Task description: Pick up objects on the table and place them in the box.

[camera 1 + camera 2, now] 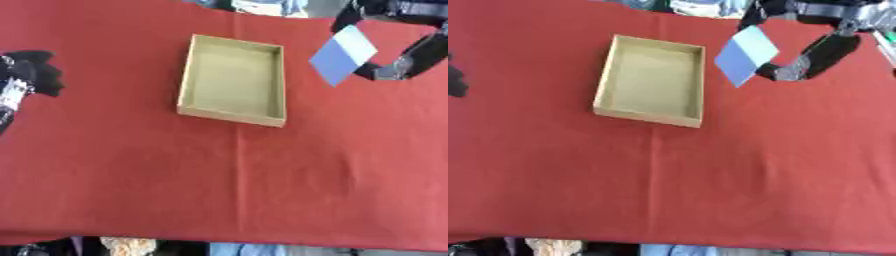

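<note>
While the right hand [798, 60] holds a pale-blue cube [745, 55] pinched between thumb and fingers, the cube hangs tilted in the air just to the right of the box [232, 80], clear of the red tablecloth [236, 175] and not over the box's opening. The box is a shallow tan cardboard tray with nothing visible inside it, lying slightly askew near the far middle of the table. At the left edge the left hand [31, 75] sits well apart from the box, its dark fingers spread and holding nothing.
</note>
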Motion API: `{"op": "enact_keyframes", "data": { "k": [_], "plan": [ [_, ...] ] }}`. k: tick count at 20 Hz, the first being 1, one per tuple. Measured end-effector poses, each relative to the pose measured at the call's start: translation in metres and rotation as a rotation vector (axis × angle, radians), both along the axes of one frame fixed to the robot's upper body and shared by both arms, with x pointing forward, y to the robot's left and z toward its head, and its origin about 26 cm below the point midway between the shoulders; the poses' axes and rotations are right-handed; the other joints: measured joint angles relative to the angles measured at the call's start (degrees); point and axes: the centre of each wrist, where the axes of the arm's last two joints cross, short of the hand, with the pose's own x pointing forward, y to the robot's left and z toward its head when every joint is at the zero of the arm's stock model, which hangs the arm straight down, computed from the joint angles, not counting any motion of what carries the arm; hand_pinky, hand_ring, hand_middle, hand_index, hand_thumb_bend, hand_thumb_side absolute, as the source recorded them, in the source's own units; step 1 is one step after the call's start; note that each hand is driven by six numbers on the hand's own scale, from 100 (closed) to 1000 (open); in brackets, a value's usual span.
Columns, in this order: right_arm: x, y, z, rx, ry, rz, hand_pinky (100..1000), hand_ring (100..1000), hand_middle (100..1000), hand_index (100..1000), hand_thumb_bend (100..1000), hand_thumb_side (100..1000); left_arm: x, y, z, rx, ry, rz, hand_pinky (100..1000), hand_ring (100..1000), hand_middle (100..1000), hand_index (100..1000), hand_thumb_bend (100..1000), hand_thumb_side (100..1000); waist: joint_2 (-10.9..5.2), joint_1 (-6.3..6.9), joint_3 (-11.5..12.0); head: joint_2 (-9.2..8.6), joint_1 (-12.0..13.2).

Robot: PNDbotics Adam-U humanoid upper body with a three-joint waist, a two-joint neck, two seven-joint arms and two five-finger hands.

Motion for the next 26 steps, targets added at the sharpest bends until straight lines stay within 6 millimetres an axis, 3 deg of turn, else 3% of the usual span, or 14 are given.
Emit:
{"op": "enact_keyframes", "data": {
  "k": [5,8,19,24,26],
  "plan": [
    [0.032,-0.001,-0.012,0.003,-0.014,-0.09,790,774,768,601,190,428,0.001,-0.004,0.003,-0.001,-0.003,-0.026,647,632,613,806,100,793,0.49,-0.06,2.08,-0.59,-1.04],
    [0.046,0.004,-0.018,-0.014,-0.025,-0.121,791,775,770,605,221,426,0.002,-0.007,0.003,-0.003,-0.004,-0.041,647,632,613,806,100,794,0.81,-0.07,3.14,-0.94,-1.95],
    [0.077,0.02,-0.067,-0.139,0.022,-0.192,792,780,779,668,175,445,0.004,-0.016,0.006,-0.012,-0.009,-0.085,647,633,613,806,100,797,1.6,-0.12,5.64,-2.83,-5.49],
    [0.082,0.021,-0.075,-0.167,0.013,-0.209,792,791,801,952,248,510,0.004,-0.017,0.007,-0.014,-0.009,-0.091,648,634,613,806,100,797,1.6,-0.06,5.92,-2.92,-6.14],
    [0.082,0.022,-0.076,-0.166,-0.003,-0.213,792,791,802,985,277,523,0.004,-0.018,0.006,-0.017,-0.008,-0.092,648,634,613,806,100,796,1.56,-0.03,5.87,-2.92,-6.32]
  ]
}}
